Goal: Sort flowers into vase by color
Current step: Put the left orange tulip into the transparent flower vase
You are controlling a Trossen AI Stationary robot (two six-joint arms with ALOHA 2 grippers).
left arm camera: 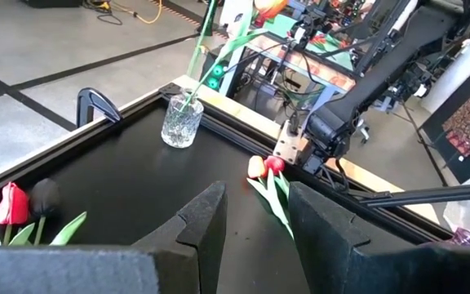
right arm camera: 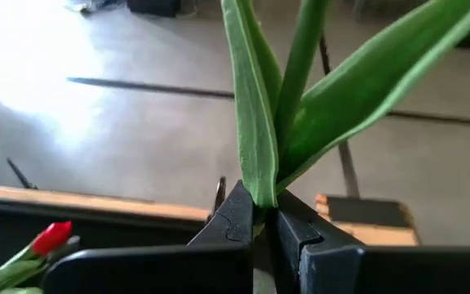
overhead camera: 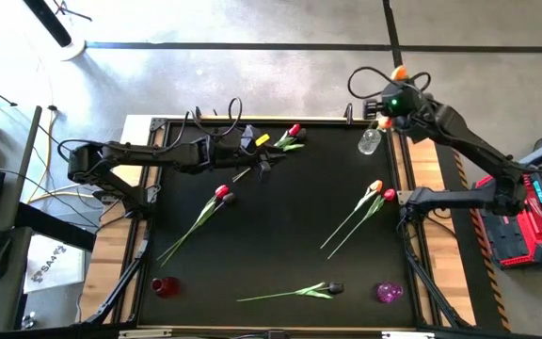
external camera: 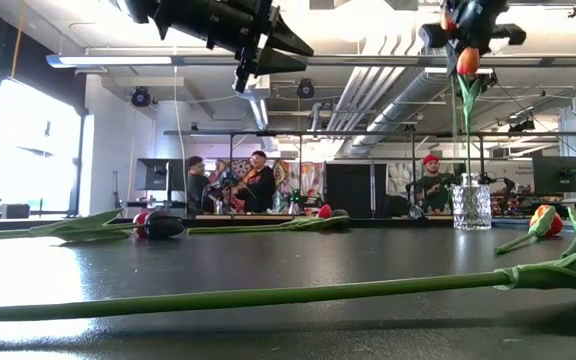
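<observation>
Table (overhead camera: 280, 235): black top; most flowers lie flat on it, not yet sorted.
Right arm: it reaches over the far right corner, above the clear vase.
Left arm: it stretches across the far side of the table and hangs in the air.
Flowers left: a red one with a dark one (overhead camera: 222, 194) left of the middle; an orange and a red (overhead camera: 381, 192) side by side at the right; a dark one (overhead camera: 333, 288) near the front edge; a red and a dark (overhead camera: 294, 133) at the far edge.
Clear vase (overhead camera: 371, 140): it stands at the far right corner; the stem of the orange tulip goes down into it.
Red vase (overhead camera: 164, 286): front left corner; I see no flower in it.
Purple vase (overhead camera: 389, 292): front right corner; no flower in it as far as I can see.
Right gripper (right arm camera: 259, 214): closed tight on the orange tulip (external camera: 467, 62), just under its leaves, head up.
Left gripper (left arm camera: 255, 216): fingers partly apart, nothing between them.
Progress: I judge it is early; the first flower is only now going in, and about seven wait on the table.
</observation>
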